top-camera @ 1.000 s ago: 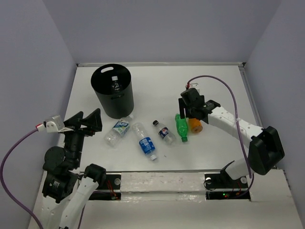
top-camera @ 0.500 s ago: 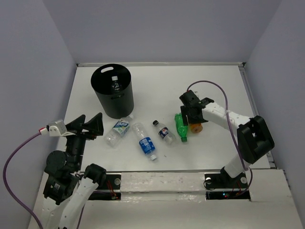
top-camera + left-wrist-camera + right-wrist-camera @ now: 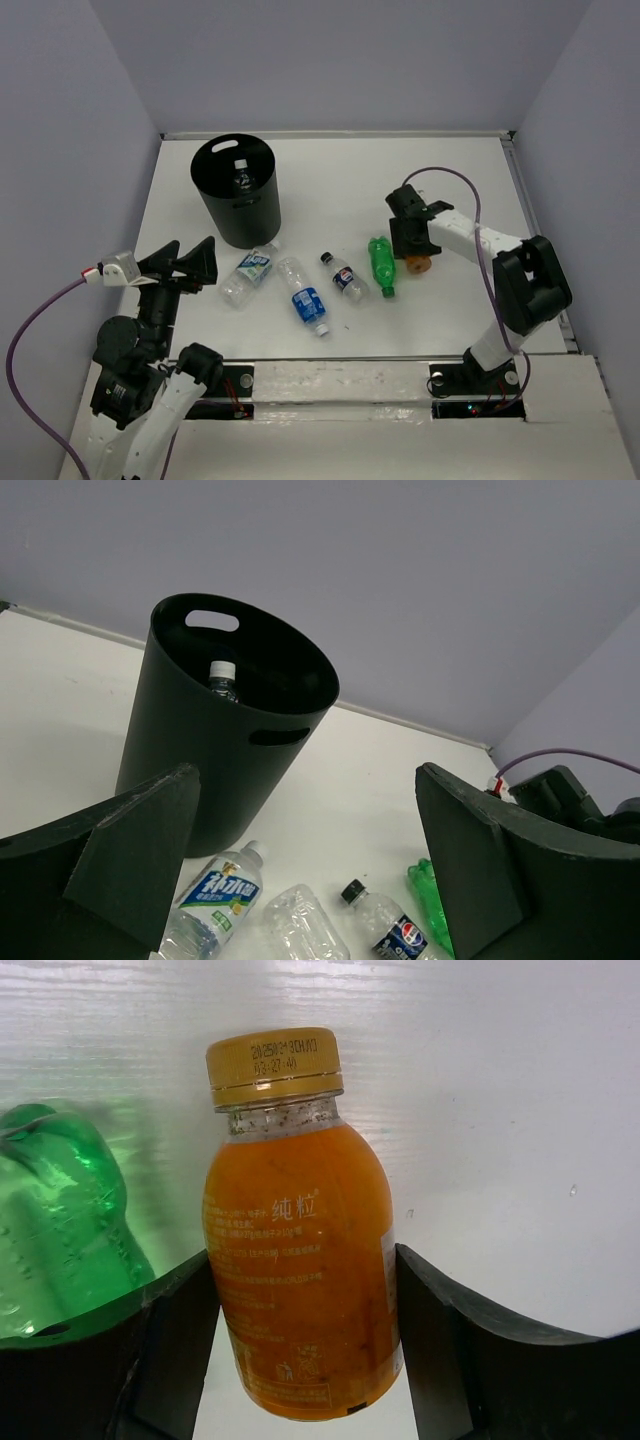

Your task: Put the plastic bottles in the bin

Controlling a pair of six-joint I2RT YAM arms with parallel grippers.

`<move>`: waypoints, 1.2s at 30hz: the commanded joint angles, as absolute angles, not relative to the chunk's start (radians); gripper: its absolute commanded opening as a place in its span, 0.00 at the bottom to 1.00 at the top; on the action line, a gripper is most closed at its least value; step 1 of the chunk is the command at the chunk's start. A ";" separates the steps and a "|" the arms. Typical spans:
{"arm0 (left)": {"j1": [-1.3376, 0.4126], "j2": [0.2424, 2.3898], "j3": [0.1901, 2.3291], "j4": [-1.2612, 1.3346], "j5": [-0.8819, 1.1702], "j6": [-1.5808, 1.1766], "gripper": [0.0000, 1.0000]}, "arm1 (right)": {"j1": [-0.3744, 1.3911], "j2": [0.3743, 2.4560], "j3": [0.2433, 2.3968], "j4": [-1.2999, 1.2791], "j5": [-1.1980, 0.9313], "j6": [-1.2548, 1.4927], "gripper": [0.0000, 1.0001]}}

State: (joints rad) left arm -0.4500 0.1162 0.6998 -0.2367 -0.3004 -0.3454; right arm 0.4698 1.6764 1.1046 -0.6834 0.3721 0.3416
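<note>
The black bin (image 3: 237,205) stands at the back left with one clear bottle (image 3: 240,180) inside; the left wrist view shows the bin (image 3: 215,755) too. On the table lie a clear bottle with a blue-green label (image 3: 247,273), a clear blue-label bottle (image 3: 305,295), a cola bottle (image 3: 345,277) and a green bottle (image 3: 381,263). My right gripper (image 3: 410,240) is down on the orange bottle (image 3: 300,1290), one finger pressed on each side. The bottle lies on the table beside the green one (image 3: 60,1250). My left gripper (image 3: 190,262) is open and empty, left of the bottles.
Grey walls close the table at the back and both sides. The right arm's purple cable (image 3: 450,180) loops above its wrist. The white table's near edge (image 3: 340,375) runs between the arm bases.
My right gripper has moved right and down over the orange bottle and now grips its sides. The left arm dropped slightly a second ago and has since held still.
</note>
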 commanded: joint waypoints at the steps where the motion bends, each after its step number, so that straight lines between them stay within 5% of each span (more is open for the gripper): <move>1: -0.451 0.117 0.696 -0.201 -0.311 -0.327 0.99 | 0.471 1.538 1.169 -0.676 0.411 0.333 0.48; 9: -0.453 0.107 0.709 -0.212 -0.376 -0.334 0.99 | 0.687 1.430 1.437 -0.646 0.376 0.282 0.48; 23: -0.451 0.132 0.730 -0.255 -0.546 -0.367 0.99 | 0.905 2.101 2.453 -0.399 0.051 0.146 0.48; 27: -0.449 0.104 0.721 -0.255 -0.543 -0.368 0.99 | 0.914 2.184 2.522 -0.335 0.023 0.179 0.49; 30: -0.448 0.106 0.721 -0.252 -0.537 -0.367 0.99 | 0.914 2.201 2.482 -0.295 0.034 0.202 0.58; 31: -0.449 0.110 0.719 -0.245 -0.531 -0.364 0.99 | 0.914 2.207 2.482 -0.285 0.023 0.204 0.75; 34: -0.449 0.112 0.718 -0.242 -0.528 -0.361 0.99 | 0.925 2.227 2.499 -0.287 0.012 0.198 0.95; 36: -0.449 0.109 0.718 -0.250 -0.531 -0.364 0.99 | 0.925 2.203 2.487 -0.285 0.011 0.198 0.97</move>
